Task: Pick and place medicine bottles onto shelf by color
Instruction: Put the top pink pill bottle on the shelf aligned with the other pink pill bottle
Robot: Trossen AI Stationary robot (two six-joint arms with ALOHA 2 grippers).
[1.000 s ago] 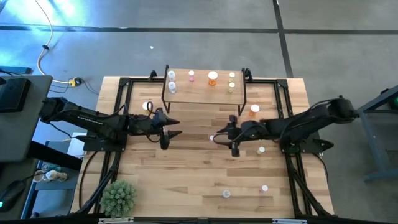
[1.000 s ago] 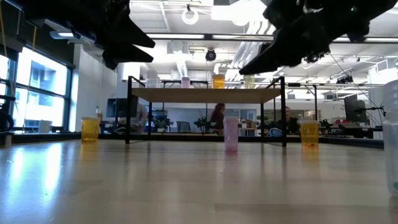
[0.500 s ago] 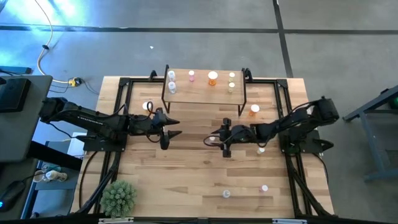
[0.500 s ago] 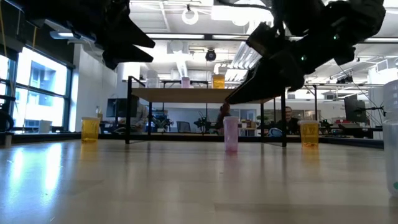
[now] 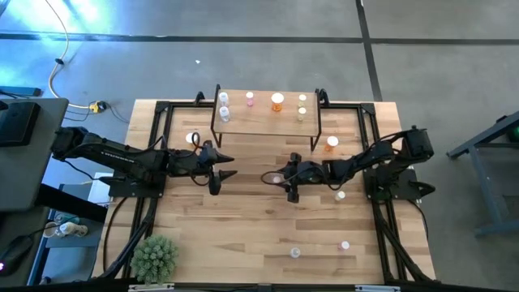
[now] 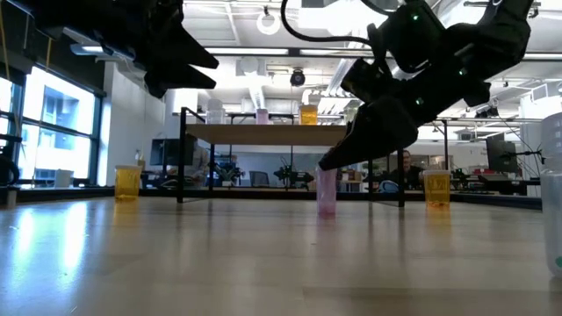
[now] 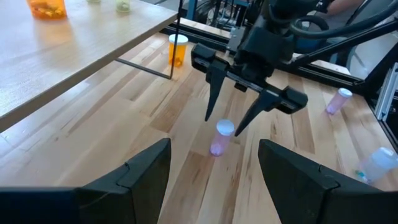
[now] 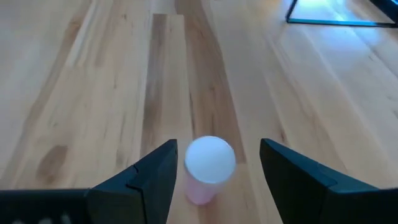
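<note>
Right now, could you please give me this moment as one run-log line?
right gripper: open, straddling pink bottle | left gripper: open, waiting mid-table | shelf: holds several bottles

Pink bottle (image 8: 206,172), white cap; pale striped wooden tabletop (image 8: 93,93)

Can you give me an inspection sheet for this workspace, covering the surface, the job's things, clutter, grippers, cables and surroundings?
Surface: striped wooden tabletop, dry and flat.
Job's things: shelf at the far edge holds several medicine bottles; a pink bottle stands upright mid-table; an orange bottle stands beside the shelf; two more bottles sit near the front edge.
Clutter: green plant ball at the front left corner.
Grippers: right gripper open, its fingers either side of the pink bottle without touching it; left gripper open, waiting mid-table on the left.
Cables: a yellow-ended cable lies on the floor, off the table.
Surroundings: office room behind; a person seated far off.
</note>
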